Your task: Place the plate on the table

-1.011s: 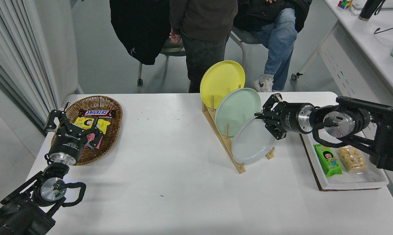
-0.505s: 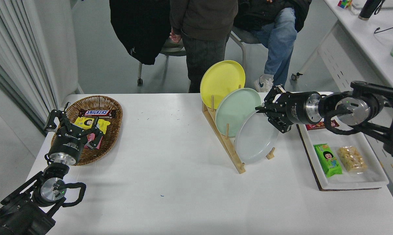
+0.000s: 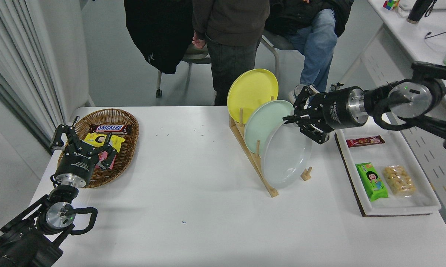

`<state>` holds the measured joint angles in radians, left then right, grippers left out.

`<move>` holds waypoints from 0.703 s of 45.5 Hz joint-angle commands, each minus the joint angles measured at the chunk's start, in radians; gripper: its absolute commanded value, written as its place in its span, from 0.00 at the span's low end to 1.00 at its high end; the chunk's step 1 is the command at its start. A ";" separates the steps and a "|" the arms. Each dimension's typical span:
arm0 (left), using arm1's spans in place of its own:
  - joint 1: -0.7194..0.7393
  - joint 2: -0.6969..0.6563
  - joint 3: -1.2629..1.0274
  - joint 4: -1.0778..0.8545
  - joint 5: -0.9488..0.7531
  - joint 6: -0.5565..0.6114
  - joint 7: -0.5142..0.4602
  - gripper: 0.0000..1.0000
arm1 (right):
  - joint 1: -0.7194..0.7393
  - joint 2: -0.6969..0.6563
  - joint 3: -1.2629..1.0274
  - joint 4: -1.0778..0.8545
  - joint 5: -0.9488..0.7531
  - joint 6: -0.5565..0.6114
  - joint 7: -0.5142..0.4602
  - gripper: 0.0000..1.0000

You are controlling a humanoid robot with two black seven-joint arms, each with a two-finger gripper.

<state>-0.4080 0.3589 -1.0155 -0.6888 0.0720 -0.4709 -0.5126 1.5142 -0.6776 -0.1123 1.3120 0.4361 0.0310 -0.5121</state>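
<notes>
The pale grey plate (image 3: 286,157) is held on edge at the front of the wooden rack (image 3: 256,163), its lower rim lifted clear of the pegs. My right gripper (image 3: 296,124) comes in from the right and is shut on the plate's upper right rim. Behind the grey plate, a mint-green plate (image 3: 261,120) and a yellow plate (image 3: 251,89) stand in the rack. The white table (image 3: 193,207) spreads out in front. My left gripper (image 3: 82,139) is parked open at the lower left, over the wicker basket.
A wicker basket (image 3: 124,163) with snack packs sits at the left. At the right lies a white tray (image 3: 400,205) holding a few snack packs. People stand and sit at the far side of the table.
My right arm has risen and drawn back, lifting the grey plate up out of the rack and tipping it more upright. The left arm has not moved.
</notes>
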 commanded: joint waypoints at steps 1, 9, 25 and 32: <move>0.000 0.000 0.000 0.000 0.000 0.000 0.000 0.98 | 0.093 0.023 -0.058 0.013 0.107 -0.006 -0.029 0.00; 0.000 0.000 0.000 0.000 0.000 0.000 0.000 0.98 | 0.123 0.049 -0.056 0.009 0.124 -0.048 -0.040 0.00; 0.000 0.000 0.000 0.000 0.000 0.000 0.000 0.98 | 0.089 0.093 -0.040 -0.014 0.139 -0.111 -0.085 0.00; 0.000 0.000 0.000 0.000 0.000 0.000 0.000 0.98 | 0.093 0.153 -0.038 -0.026 0.208 -0.149 -0.083 0.00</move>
<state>-0.4080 0.3589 -1.0155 -0.6888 0.0722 -0.4709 -0.5121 1.6093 -0.5861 -0.1559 1.3012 0.5767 -0.0632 -0.5824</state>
